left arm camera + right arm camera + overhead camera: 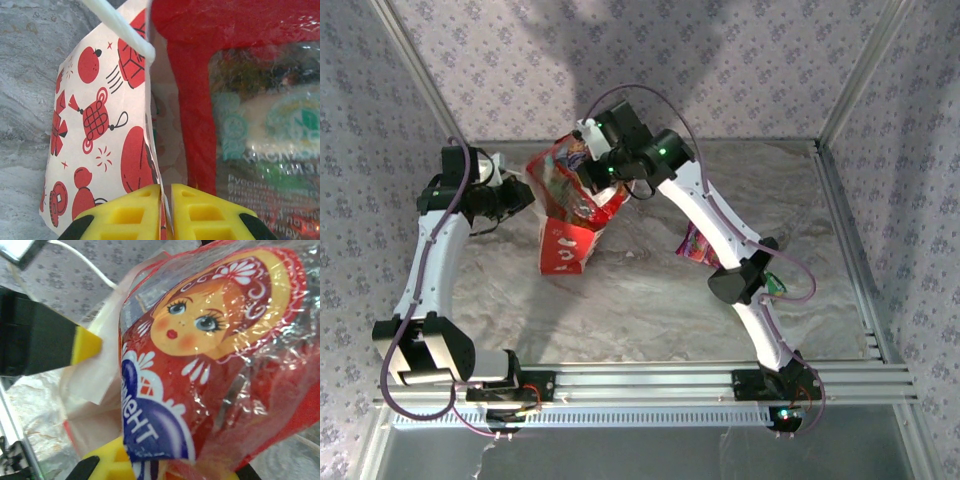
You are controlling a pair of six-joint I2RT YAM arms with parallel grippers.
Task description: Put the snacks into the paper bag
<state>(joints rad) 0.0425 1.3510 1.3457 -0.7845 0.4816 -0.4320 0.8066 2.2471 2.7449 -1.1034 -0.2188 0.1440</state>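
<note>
The left claw (166,210) is clenched on the top edge of the small white paper bag (100,125), printed with red lanterns and knots; the paper wall is pinched between its yellow fingers, and a white cord handle (120,25) crosses just above. Seen from above, the bag stands tilted on the grey marbled desk (650,310) between the two arms. The right claw (592,170) is clamped on the large glossy red packet with a painted doll's face (210,340), which sits at the bag's mouth, against the inside of the pinched wall. A purple-pink glossy packet (697,243) lies flat on the desk beside the right forearm, well apart from the bag, and a green packet (776,283) peeks out by the right elbow.
</note>
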